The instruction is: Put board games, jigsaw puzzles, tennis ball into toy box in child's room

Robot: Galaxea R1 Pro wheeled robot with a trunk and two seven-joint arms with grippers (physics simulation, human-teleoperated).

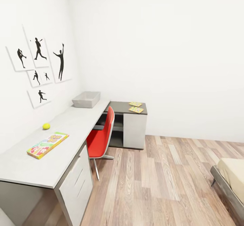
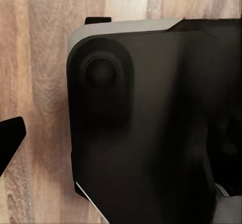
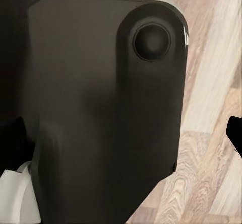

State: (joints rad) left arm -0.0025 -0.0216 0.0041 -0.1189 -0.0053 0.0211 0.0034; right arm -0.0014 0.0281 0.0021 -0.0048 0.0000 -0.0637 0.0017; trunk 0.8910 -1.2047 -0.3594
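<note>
A yellow-green-red board game [image 1: 47, 145] lies flat on the near part of the table [image 1: 78, 124]. Just behind it rests the tennis ball [image 1: 46, 126]. The grey toy box [image 1: 86, 99] stands at the far end of the light top, against the wall. Two jigsaw puzzles [image 1: 135, 104] [image 1: 136, 109] lie side by side on the dark corner section. A corner of the bed [image 1: 234, 177] enters at lower right, and the mattress part in view is bare. Both wrist views look at my own dark body [image 2: 151, 123] [image 3: 101, 108] over wood floor, and neither gripper's state can be read.
A red chair [image 1: 101, 136] is pushed in at the desk between the white drawers [image 1: 78, 182] and the corner unit. Wood floor [image 1: 162, 178] stretches from the desk to the bed. Framed silhouettes [image 1: 39, 66] hang on the left wall.
</note>
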